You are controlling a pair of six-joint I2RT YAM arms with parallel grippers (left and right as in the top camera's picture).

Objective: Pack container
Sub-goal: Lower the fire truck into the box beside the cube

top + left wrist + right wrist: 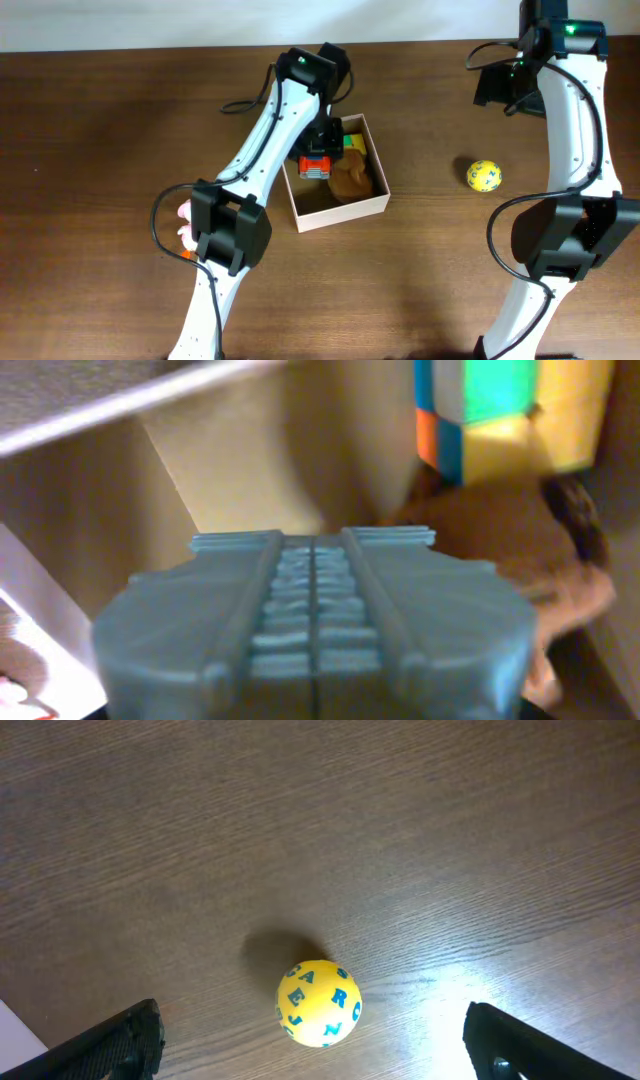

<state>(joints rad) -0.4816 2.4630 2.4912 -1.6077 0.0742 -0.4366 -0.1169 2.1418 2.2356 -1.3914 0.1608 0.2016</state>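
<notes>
The container is a cream-walled square box with a tan inside, at the table's middle. In it lie a brown plush toy and a coloured cube. My left gripper reaches down into the box's left part and is shut on a blue-grey ridged toy with a red part. This toy fills the left wrist view and hides the fingers. The cube and plush lie behind it. My right gripper is open, high above a yellow lettered ball.
The yellow ball lies on the bare wood to the right of the box. A pink object shows partly behind the left arm's base. Cables run along my arms.
</notes>
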